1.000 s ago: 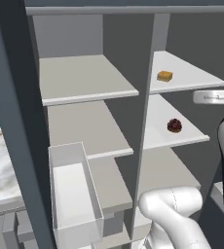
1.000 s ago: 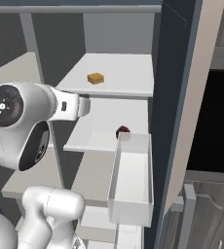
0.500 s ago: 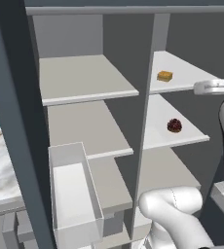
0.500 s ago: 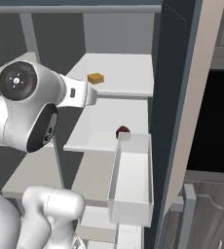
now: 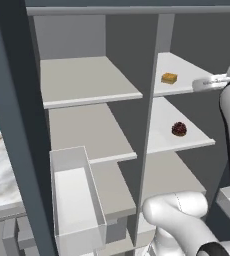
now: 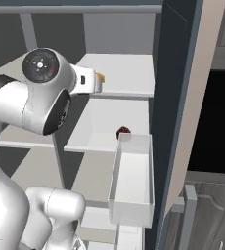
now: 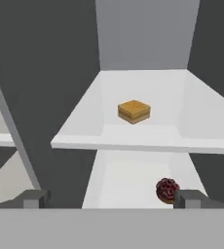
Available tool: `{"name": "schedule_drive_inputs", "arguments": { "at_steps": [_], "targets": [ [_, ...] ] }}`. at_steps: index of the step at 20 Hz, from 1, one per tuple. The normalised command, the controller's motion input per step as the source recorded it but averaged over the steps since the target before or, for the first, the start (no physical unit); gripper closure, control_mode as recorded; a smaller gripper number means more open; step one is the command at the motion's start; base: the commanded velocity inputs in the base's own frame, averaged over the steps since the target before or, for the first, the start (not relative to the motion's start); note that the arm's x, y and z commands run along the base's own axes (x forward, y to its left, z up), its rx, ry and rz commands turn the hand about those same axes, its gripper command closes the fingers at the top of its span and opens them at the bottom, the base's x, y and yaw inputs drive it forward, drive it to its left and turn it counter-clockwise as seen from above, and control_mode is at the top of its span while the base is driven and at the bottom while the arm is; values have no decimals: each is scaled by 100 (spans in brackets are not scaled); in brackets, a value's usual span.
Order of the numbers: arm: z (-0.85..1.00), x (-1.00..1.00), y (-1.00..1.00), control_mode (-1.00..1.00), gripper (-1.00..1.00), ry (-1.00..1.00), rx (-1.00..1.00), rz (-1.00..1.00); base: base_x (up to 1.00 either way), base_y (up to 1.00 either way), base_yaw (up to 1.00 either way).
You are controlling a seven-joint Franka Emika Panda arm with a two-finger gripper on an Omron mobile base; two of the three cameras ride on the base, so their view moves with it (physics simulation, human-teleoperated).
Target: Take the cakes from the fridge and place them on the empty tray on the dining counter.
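Risen toward the fridge's (image 5: 17, 125) upper shelf (image 7: 133, 136) holding the yellow cake (image 7: 134, 111), the tool (image 7: 111, 199) gapes wide.

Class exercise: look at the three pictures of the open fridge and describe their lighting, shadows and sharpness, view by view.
Left base view: flat, even light, pale shelves against dark walls, the yellow cake and red cake casting almost no shadow. Right base view: the white arm is brightly lit, edges slightly soft. Hand view: the upper shelf is nearly washed out white, with no glare spots and mild softness throughout.

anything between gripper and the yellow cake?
No. Hand view: open gripper faces the yellow cake; between them lie bare shelf and open air.
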Motion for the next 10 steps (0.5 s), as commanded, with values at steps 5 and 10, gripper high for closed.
{"name": "schedule_drive_inputs", "arguments": {
  "at_steps": [5,10],
  "targets": [
    [0,38,7,-100,-100,4,-8,16,0,0,0],
    [-4,42,11,-100,-100,5,-5,18,0,0,0]
  ]
}}
